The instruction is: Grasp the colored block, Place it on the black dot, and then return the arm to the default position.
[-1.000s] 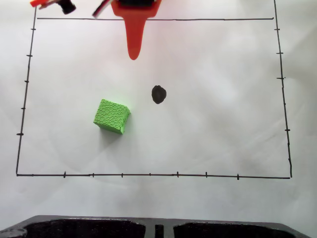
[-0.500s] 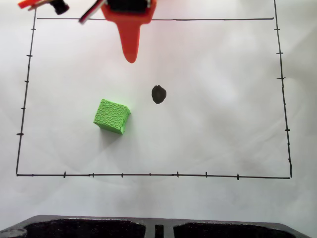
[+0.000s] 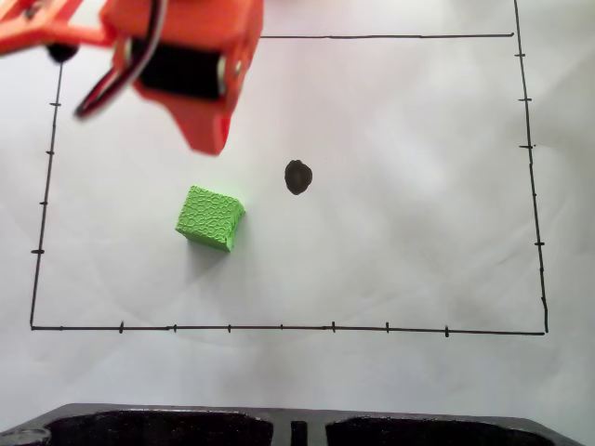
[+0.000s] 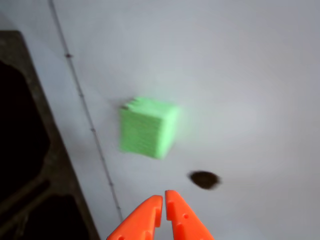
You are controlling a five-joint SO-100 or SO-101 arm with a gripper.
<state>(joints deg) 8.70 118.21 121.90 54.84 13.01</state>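
Green crackle-textured cube (image 3: 210, 218) is sitting free on the white paper (image 3: 400, 242), just below my orange tapered tool (image 4: 164, 199) in the fixed view, ahead of its tips in the wrist view. I'm seeing its fingers pressed together, empty. Roundish black ink dot (image 3: 297, 177) is lying beside the cube, apart.

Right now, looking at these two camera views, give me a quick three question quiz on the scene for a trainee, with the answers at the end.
1. True or false: the green block sits on the black dot.
2. In the fixed view, the block lies to which side of the dot? A) left B) right C) directly on top
3. In the wrist view, how do the jaws of the gripper stand?

Key:
1. False; block and dot lie apart on the white paper.
2. A.
3. Nearly shut, tips together, holding nothing.
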